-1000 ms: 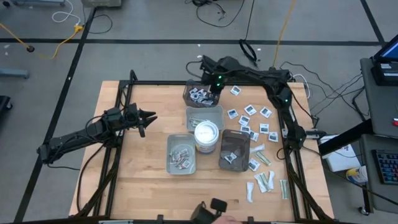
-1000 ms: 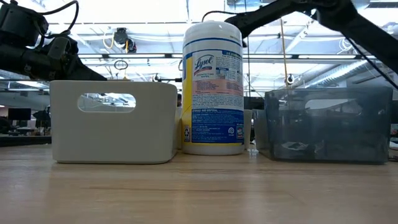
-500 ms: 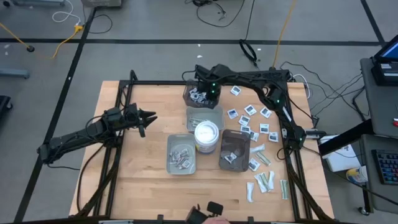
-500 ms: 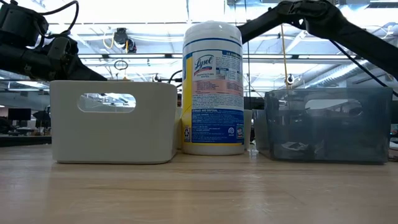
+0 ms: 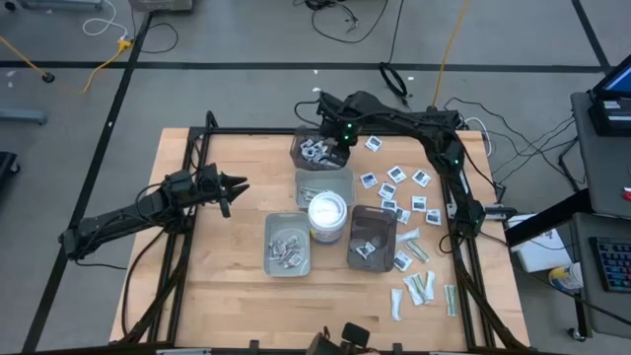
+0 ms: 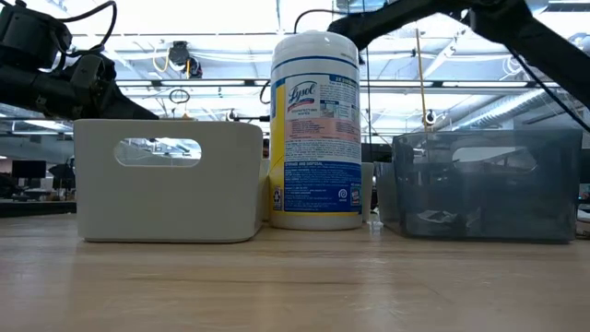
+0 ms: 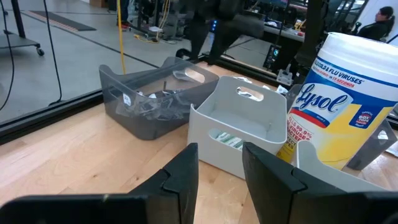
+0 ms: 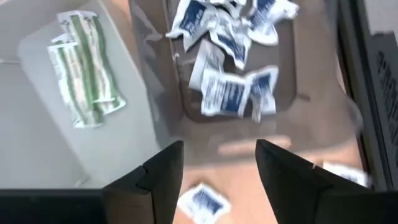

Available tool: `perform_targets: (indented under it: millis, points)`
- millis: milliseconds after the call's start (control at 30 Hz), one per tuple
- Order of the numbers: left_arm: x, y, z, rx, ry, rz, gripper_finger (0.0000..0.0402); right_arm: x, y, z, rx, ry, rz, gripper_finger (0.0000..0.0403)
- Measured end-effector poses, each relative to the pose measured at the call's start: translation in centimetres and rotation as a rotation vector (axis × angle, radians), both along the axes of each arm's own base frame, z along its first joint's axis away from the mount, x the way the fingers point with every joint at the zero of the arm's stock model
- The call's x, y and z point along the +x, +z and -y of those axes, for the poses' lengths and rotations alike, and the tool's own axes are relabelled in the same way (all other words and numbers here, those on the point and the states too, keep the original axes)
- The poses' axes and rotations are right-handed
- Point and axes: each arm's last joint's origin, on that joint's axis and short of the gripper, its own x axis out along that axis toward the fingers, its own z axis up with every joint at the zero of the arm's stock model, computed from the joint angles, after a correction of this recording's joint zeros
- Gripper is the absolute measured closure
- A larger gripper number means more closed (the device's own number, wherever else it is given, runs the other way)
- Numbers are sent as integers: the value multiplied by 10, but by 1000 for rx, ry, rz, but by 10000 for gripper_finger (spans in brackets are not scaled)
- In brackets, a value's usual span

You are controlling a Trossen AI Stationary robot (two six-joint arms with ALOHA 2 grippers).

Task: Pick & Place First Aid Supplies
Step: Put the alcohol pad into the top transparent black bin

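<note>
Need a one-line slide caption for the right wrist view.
Right gripper, fingers open and empty, above a dark tray of square white-and-blue packets; beside it, a grey tray holding green-white strips.

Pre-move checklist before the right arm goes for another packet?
1. Right gripper open and empty: ok; the right wrist view shows its fingers apart with nothing between them.
2. Square packets lying in the dark tray: ok.
3. Loose square packets left on the table to the right of the trays: ok.
4. Left gripper out of the way: ok, near the table's left edge, open.
5. Lysol tub upright among the trays: ok.
</note>
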Motion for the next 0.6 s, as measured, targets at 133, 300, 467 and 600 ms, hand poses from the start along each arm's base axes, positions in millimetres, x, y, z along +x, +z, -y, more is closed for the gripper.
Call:
perform_targets:
  millis: [133, 300, 467, 600]
  points:
    - [0, 0, 0, 0, 0, 0, 273, -12, 16, -3, 24, -93, -14, 208]
    - [0, 0, 0, 0, 0, 0, 273, -25, 24, -2, 48, -187, -60, 223]
    - [0, 0, 0, 0, 0, 0, 273, -35, 29, -5, -7, -215, -146, 239]
    - [0, 0, 0, 0, 0, 0, 273, -43, 29, -9, 2, -224, -155, 245]
